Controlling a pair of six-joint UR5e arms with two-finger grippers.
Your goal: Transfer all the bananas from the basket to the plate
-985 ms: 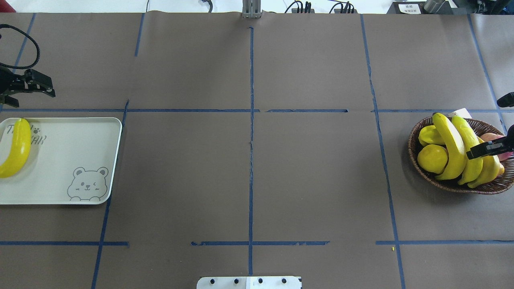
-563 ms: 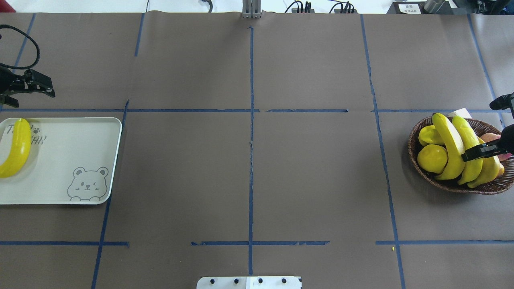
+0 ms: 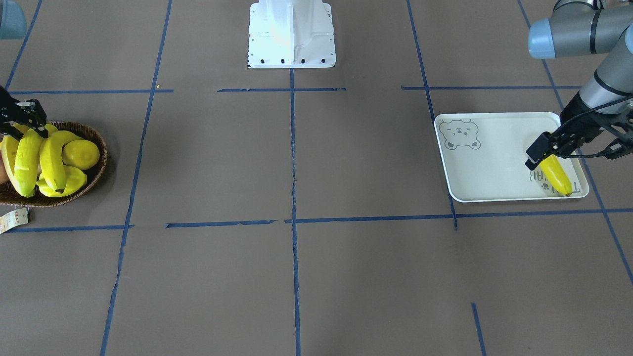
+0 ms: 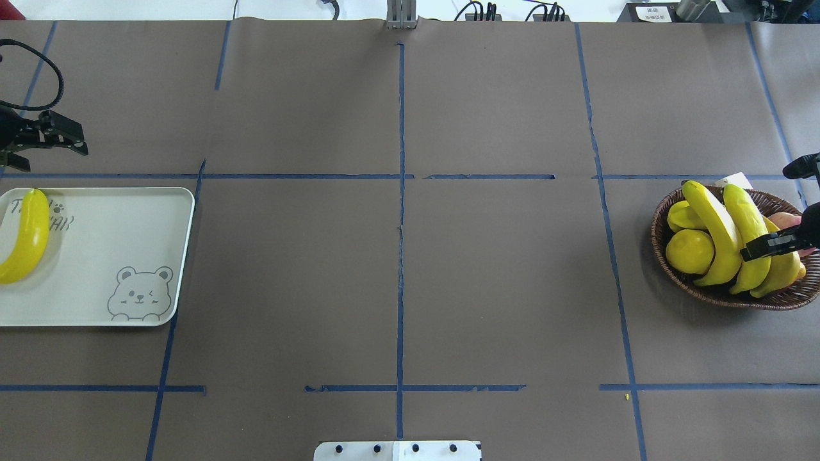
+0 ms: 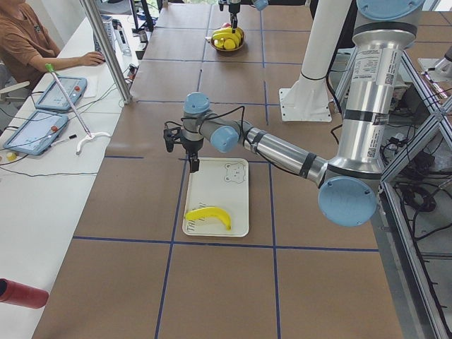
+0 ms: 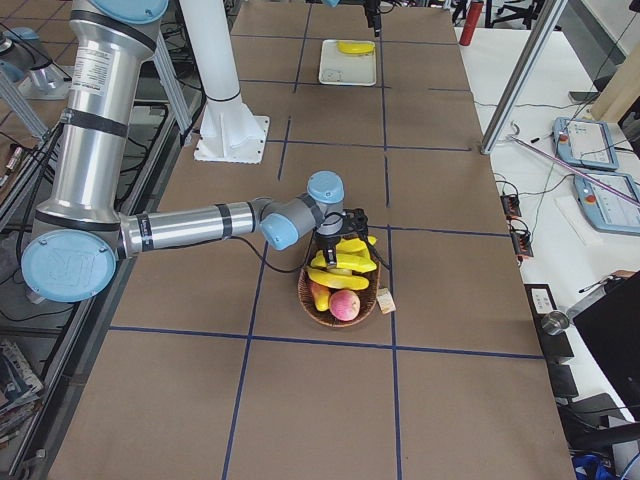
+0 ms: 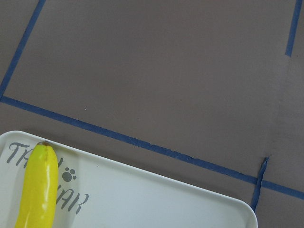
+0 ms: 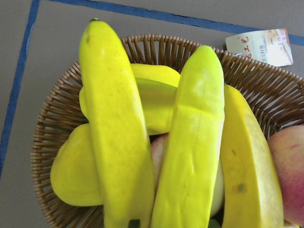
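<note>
Right tool point(image 4: 764, 213) spread over the basket point(image 4: 724, 298), left tool point(image 4: 83, 142) apart by the plate point(image 4: 128, 224), on blue-taped table point(image 4: 500, 275).

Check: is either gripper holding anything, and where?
Left gripper: open, empty. Right gripper: over the long yellow bananas in the brown wicker basket; hold cannot be told.

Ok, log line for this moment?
plate: one banana | basket: three bananas | left tool: open, empty | right tool: open over basket
</note>
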